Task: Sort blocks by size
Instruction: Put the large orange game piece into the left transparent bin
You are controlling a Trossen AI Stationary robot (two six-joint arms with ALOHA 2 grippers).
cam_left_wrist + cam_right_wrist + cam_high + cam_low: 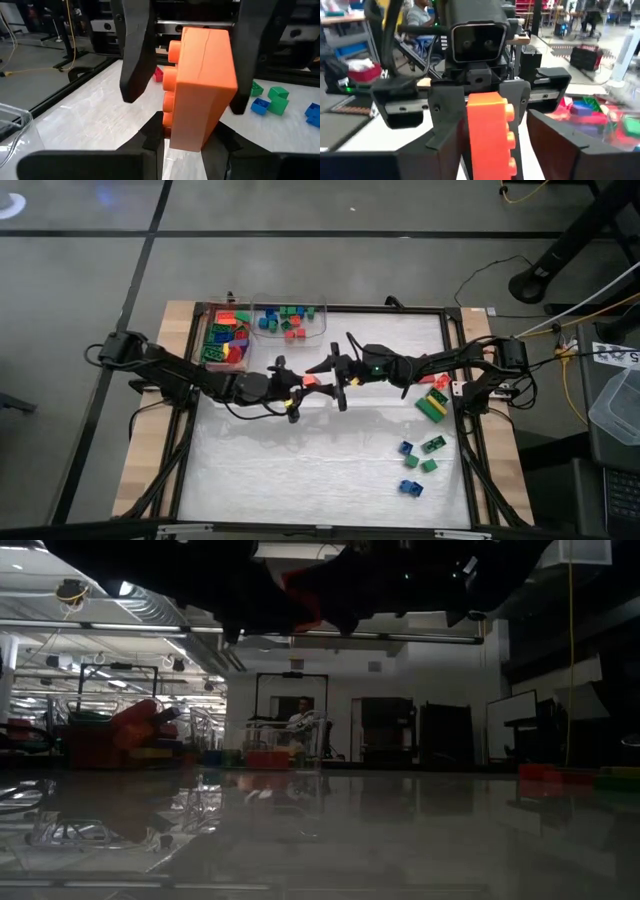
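1. The left gripper [296, 392] hangs over the table's middle, its fingers pinching an orange brick [200, 87], a long studded one of smooth plastic.
2. The right gripper [334, 370] faces it from just beside; its dark fingers [137, 50] stand spread on either side of the brick, apart from it.
3. Two clear bins [290, 320] at the table's [300, 470] far left corner hold sorted blocks in mixed colours.
4. Loose blue and green blocks [418, 465] lie near the right edge, well apart from both grippers.
5. In the low view the arms are dark shapes cut off at the top; the brick is barely made out there.
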